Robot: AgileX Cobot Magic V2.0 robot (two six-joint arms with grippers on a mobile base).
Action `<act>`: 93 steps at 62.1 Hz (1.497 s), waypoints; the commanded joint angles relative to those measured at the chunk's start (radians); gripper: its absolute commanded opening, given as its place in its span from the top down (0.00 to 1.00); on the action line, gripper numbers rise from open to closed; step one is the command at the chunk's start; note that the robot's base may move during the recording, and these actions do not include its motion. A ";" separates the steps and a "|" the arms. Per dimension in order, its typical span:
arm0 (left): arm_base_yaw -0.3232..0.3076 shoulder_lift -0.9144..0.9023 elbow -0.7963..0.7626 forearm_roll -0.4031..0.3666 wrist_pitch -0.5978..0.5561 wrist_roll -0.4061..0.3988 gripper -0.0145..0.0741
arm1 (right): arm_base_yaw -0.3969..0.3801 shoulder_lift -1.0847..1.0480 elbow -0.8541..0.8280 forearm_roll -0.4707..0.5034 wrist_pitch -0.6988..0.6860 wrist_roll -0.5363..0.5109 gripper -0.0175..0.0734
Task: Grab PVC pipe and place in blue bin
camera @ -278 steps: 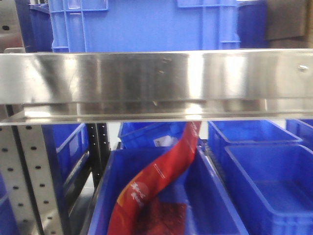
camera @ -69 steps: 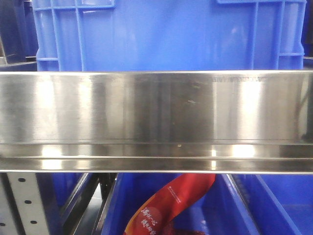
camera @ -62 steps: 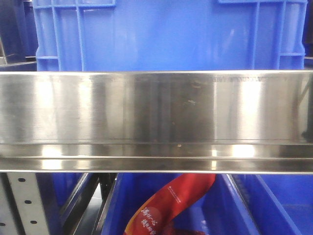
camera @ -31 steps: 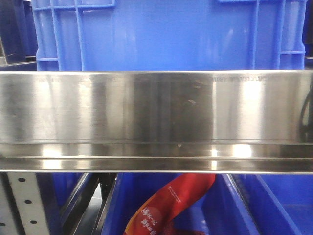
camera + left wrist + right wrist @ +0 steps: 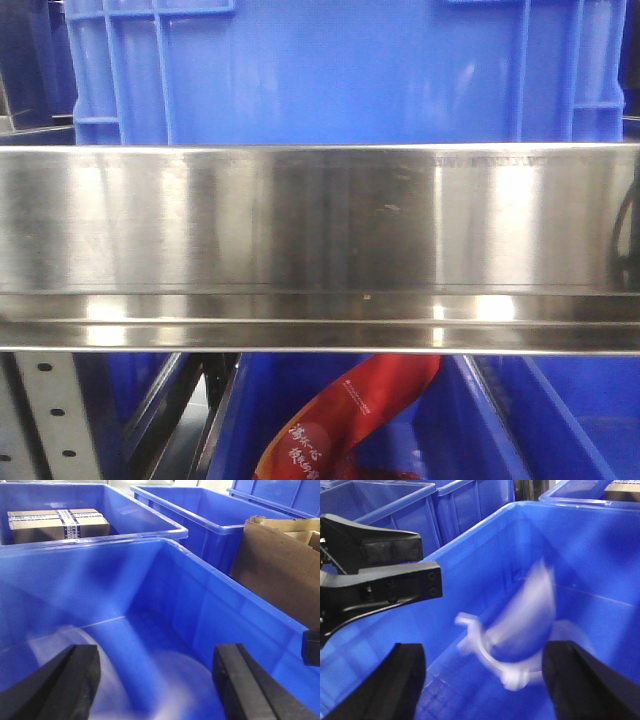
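**A:** What do you have in front of you, item by item?

**B:** Item one: one PVC pipe (image 5: 520, 630), white and blurred, inside the blue bin (image 5: 600, 555). In your left wrist view the same pipe (image 5: 165, 680) shows only as a pale smear on the bin (image 5: 150, 580) floor. Whether it is touching the floor or just above it, you cannot tell.

**A:** Grippers?

**B:** Two. Your right gripper (image 5: 485, 680) has its fingers (image 5: 395, 680) wide apart with nothing between them, hanging over the bin's mouth. Your left gripper (image 5: 155, 685) likewise has its fingers (image 5: 240, 680) spread and empty, over the same bin. The left gripper (image 5: 375, 575) also shows in your right wrist view, black, at the bin's left wall.

**A:** Other containers?

**B:** In your left wrist view, count three more blue bins behind the one you are over: one holding a single taped cardboard box (image 5: 57, 524), an adjacent bin (image 5: 210, 515) to the right of it, and a ribbed one at the top right corner. One brown cardboard carton (image 5: 280, 565) stands just beside your bin on its right.

**A:** And the front view?

**B:** One stainless steel shelf rail (image 5: 320, 240) fills the middle. One large blue crate (image 5: 340, 70) sits above it. Below, one lower bin (image 5: 440, 430) holds one red printed bag (image 5: 350, 420).
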 commanded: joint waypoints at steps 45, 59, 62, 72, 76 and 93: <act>0.001 -0.190 -0.011 0.068 0.174 0.000 0.96 | 0.001 -0.153 -0.009 -0.134 -0.077 -0.008 0.98; 0.001 -0.372 0.112 0.100 0.106 0.000 0.96 | 0.001 -0.309 0.121 -0.173 -0.155 -0.006 0.98; 0.001 -0.420 0.172 0.100 0.061 -0.012 0.96 | 0.001 -0.346 0.174 -0.173 -0.201 -0.002 0.98; 0.006 -0.598 0.412 0.107 -0.070 -0.064 0.96 | -0.041 -0.511 0.414 -0.173 -0.383 0.117 0.98; 0.034 -0.663 0.516 0.107 -0.090 -0.098 0.96 | -0.095 -0.573 0.490 -0.173 -0.409 0.149 0.98; 0.211 -0.938 0.808 0.119 -0.076 -0.142 0.96 | -0.333 -0.806 0.655 -0.268 -0.164 0.149 0.98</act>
